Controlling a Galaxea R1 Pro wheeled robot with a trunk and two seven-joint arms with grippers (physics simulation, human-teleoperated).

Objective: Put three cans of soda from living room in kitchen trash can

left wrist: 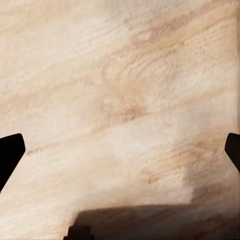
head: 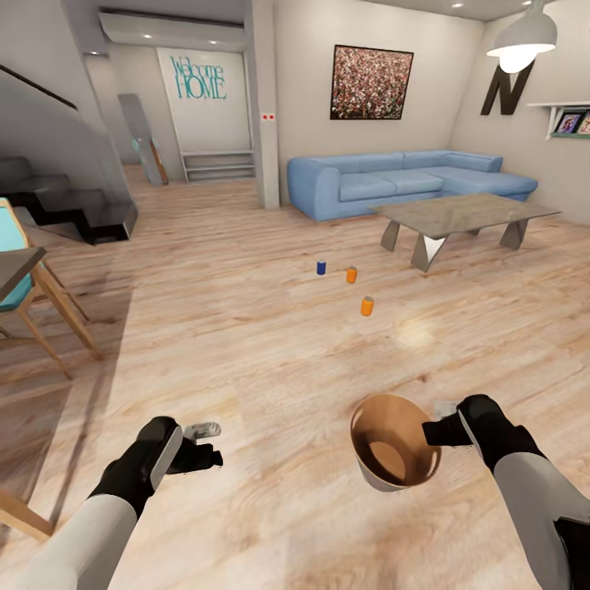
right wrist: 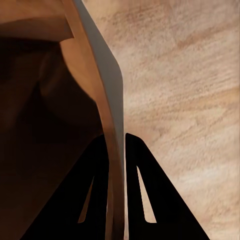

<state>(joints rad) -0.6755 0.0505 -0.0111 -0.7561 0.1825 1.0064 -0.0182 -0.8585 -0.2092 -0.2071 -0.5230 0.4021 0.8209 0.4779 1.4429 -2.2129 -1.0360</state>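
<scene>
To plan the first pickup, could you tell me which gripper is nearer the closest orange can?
Right. The right gripper, clamping the trash can rim, sits closer below the orange can; the left gripper is farther left.

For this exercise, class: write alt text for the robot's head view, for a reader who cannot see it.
The right pincer grips the rim of an empty trash can above a wood floor, while the left pincer hangs empty. Ahead, one blue can and two orange cans stand on the floor near a coffee table and blue sofa.

Two pale grey-white forearms, black wrist housings, each tipped with a black two-fingered tool (head: pixel 215 456), silver-grey accents.
</scene>
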